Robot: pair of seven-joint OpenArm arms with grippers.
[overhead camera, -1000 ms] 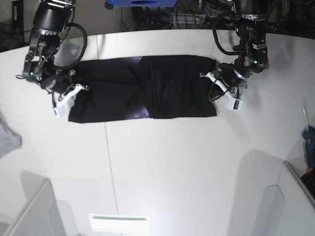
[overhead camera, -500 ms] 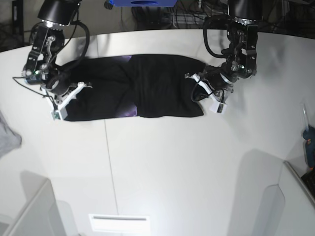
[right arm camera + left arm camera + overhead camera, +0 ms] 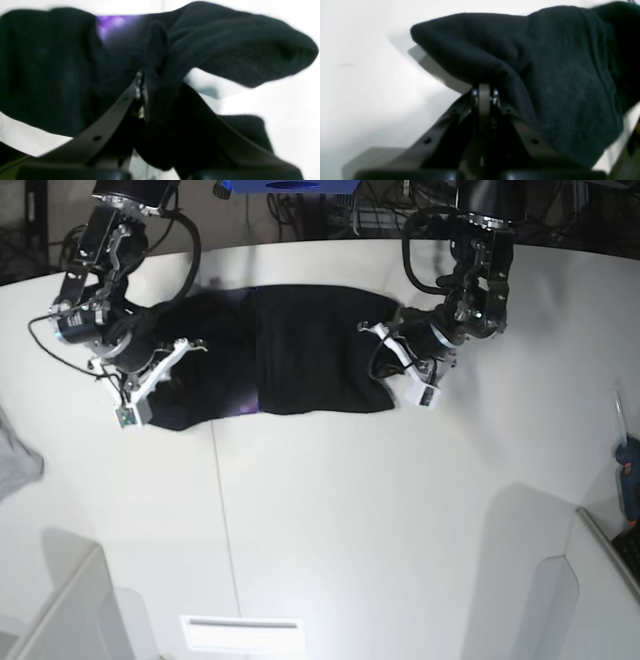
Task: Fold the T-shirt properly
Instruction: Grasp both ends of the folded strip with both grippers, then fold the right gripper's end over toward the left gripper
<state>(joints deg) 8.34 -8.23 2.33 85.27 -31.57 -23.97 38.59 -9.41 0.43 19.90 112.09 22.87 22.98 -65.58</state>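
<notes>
The black T-shirt (image 3: 300,350) lies folded into a band across the far part of the white table (image 3: 330,510), with a sliver of purple print (image 3: 243,409) at its front edge. My left gripper (image 3: 392,370), on the right in the base view, is shut on the shirt's right end; in the left wrist view the black cloth (image 3: 545,75) drapes over the closed jaws. My right gripper (image 3: 150,380), on the left in the base view, is shut on the shirt's left end; the right wrist view shows bunched black cloth (image 3: 225,50) and purple print (image 3: 112,22).
A small grey cloth (image 3: 15,460) lies at the table's left edge. A blue box (image 3: 290,186) stands behind the table. A blue tool (image 3: 630,470) and a grey bin edge (image 3: 605,550) are at the right. A white slot (image 3: 240,630) is at the front.
Both grippers have moved inward and toward the back with the shirt ends. The shirt band has become shorter and more bunched, shifted left.
</notes>
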